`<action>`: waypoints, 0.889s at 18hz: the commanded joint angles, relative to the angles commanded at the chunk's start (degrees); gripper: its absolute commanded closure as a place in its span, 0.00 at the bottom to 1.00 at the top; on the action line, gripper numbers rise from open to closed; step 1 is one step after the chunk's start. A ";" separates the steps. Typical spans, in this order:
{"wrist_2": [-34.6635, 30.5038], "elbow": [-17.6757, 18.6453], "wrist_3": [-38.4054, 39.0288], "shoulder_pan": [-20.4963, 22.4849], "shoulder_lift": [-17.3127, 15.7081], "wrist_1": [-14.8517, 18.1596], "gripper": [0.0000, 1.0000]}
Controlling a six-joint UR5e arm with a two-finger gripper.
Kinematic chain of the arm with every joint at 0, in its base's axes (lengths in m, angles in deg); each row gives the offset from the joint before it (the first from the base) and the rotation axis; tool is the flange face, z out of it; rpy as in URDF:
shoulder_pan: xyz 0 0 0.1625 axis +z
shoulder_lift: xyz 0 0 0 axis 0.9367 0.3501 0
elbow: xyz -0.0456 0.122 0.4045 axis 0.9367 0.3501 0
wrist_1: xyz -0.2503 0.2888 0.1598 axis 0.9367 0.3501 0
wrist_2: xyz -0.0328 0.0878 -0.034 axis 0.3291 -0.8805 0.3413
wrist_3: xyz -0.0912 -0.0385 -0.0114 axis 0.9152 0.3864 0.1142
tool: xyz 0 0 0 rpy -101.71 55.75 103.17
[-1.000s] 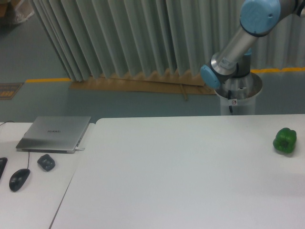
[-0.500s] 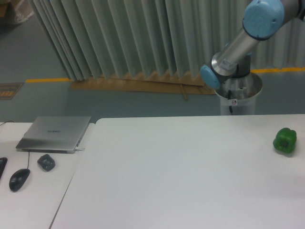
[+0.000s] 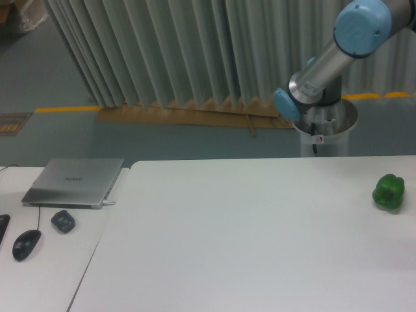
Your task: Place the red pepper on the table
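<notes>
Smooth matt white table (image 3: 260,240); glossy green pepper (image 3: 388,191).

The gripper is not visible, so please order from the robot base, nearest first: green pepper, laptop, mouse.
From the robot base:
1. green pepper, right side of the table.
2. laptop, on the left desk.
3. mouse, left desk, nearer the camera.

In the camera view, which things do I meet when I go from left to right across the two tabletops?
Computer mouse → small dark object → closed laptop → green bell pepper near the right edge of the large white table.
</notes>
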 joint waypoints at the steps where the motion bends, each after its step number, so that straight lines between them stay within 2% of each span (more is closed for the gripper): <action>1: -0.18 0.09 0.00 -0.44 -0.26 0.00 0.55; 6: -0.79 0.96 -0.09 -0.62 -2.80 1.22 0.55; 11: -0.09 1.23 0.00 -0.53 -6.14 7.81 0.55; 14: 0.52 1.76 0.26 -0.88 -9.39 13.08 0.55; 16: 0.52 1.85 3.76 -2.54 -12.20 18.26 0.55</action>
